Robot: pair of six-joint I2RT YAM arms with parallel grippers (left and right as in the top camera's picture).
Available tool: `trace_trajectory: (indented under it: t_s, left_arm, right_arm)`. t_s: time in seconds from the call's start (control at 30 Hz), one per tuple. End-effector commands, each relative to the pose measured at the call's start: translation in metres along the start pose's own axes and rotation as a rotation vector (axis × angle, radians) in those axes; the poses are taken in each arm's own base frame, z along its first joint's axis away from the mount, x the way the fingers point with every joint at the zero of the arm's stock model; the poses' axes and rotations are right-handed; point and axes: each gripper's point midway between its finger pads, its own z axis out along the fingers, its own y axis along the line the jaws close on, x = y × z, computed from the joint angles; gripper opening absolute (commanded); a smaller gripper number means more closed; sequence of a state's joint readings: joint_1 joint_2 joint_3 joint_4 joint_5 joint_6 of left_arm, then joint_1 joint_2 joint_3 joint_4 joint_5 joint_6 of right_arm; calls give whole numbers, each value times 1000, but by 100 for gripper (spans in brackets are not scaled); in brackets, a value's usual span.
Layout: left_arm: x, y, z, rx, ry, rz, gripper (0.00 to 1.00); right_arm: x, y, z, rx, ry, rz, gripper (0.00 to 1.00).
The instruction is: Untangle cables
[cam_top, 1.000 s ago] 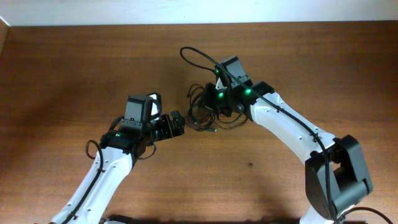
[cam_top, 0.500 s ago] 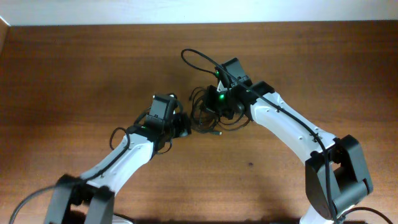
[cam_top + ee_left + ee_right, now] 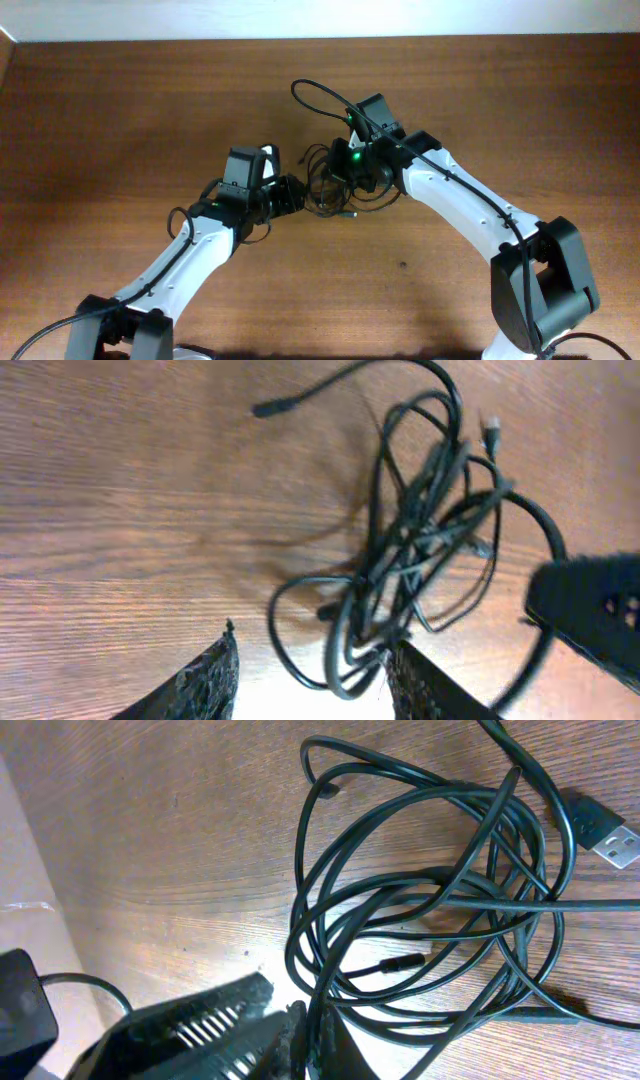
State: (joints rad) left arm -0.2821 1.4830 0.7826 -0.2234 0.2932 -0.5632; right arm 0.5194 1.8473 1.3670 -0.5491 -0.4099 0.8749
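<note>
The cables (image 3: 328, 192) hang as one knotted clump of thin black cords above the wooden table, mid-scene. My right gripper (image 3: 343, 178) sits on the clump's right side. In the right wrist view its jaws (image 3: 312, 1035) are shut on a strand of the cables (image 3: 430, 900), and a USB plug (image 3: 610, 840) sticks out at the upper right. My left gripper (image 3: 295, 195) has reached the clump's left edge. In the left wrist view its jaws (image 3: 315, 680) stand apart, with the lowest loops of the cables (image 3: 420, 530) between the fingertips, close to the right one.
A thick black arm cable (image 3: 315, 95) arches up behind the right wrist. The right gripper's black body (image 3: 590, 610) intrudes at the right of the left wrist view. A loose plug end (image 3: 270, 407) points left from the clump. The table's far edge (image 3: 300, 40) runs along the top.
My left gripper moved right to the clump's edge and its jaws narrowed from wide open to partly open around the lowest loops. The right gripper stayed shut on its strand.
</note>
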Motion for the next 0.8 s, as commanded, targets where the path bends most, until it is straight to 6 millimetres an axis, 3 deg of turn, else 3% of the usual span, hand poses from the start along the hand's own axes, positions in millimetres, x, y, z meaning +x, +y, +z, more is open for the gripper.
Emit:
trace_trajectory:
  t_s: [0.0,0.1,0.2,0.33,0.5,0.57,0.63,0.7,0.77]
  left_arm:
    - [6,-13,1,4,-1,61,49]
    - [3,-3,6,-101,-50,90,46]
    - [15,12,24,-143,7,77,40]
    - [13,12,31,-134,-2,79,43]
    - [25,35,55,-198,44,67,33]
    - [15,43,54,-251,-6,74,29]
    - [-2,52,50,-319,-91,83,1]
    - [-19,56,47,-339,-161,75,0]
    - [-31,69,39,-344,-183,32,0]
  right_arm:
    - [-4,9,-7,-24,-15,-21,4]
    - [-1,6,-7,-11,-4,-13,4]
    - [-1,6,-7,-11,-4,-13,4]
    - [-1,6,-7,-11,-4,-13,4]
    - [-1,6,-7,-11,-4,-13,4]
    - [-1,6,-7,-11,-4,-13,4]
    - [-1,5,-7,-8,-2,-12,4]
    - [4,-1,-7,16,17,0,4]
    - [12,-31,-10,153,32,-12,4]
